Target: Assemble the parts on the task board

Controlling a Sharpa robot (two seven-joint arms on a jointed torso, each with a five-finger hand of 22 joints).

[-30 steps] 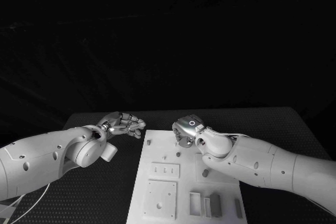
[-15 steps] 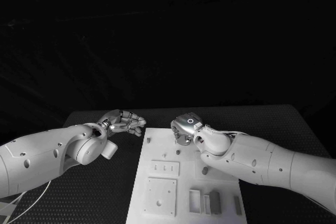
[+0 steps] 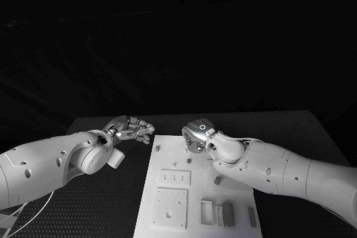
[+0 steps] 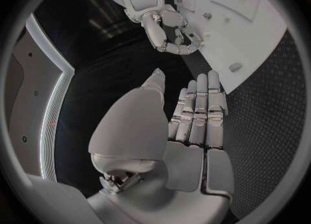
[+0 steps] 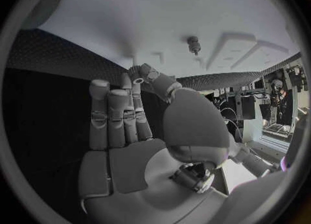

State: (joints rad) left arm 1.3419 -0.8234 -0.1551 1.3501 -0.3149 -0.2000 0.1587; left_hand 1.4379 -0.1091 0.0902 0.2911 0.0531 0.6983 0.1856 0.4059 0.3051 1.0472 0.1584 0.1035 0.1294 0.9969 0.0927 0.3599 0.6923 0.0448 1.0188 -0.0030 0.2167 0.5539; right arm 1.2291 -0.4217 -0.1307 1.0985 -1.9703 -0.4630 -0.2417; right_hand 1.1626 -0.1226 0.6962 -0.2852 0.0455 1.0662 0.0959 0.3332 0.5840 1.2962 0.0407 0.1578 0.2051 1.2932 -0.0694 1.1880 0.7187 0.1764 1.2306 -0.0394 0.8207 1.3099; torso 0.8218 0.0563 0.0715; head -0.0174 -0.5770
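The white task board (image 3: 200, 196) lies lengthwise in the middle of the table. My right hand (image 3: 197, 136) hovers over its far end, back of the hand up. In the right wrist view the right hand (image 5: 129, 125) has its fingers stretched out and its thumb bent across to a fingertip; whether anything is pinched there is unclear. A small grey peg (image 5: 193, 42) stands in the board beyond it. My left hand (image 3: 132, 129) hangs just off the board's far left corner. In the left wrist view the left hand (image 4: 194, 125) has straight fingers, the thumb apart, holding nothing.
Near the board's front end there are a square plate (image 3: 171, 209), a smaller slotted plate (image 3: 175, 178) and several upright rectangular pieces (image 3: 217, 216). Black dotted table mat (image 3: 97, 212) lies on both sides of the board. A cable runs under my left arm.
Both hands have stayed where they were. Nothing on the board has moved.
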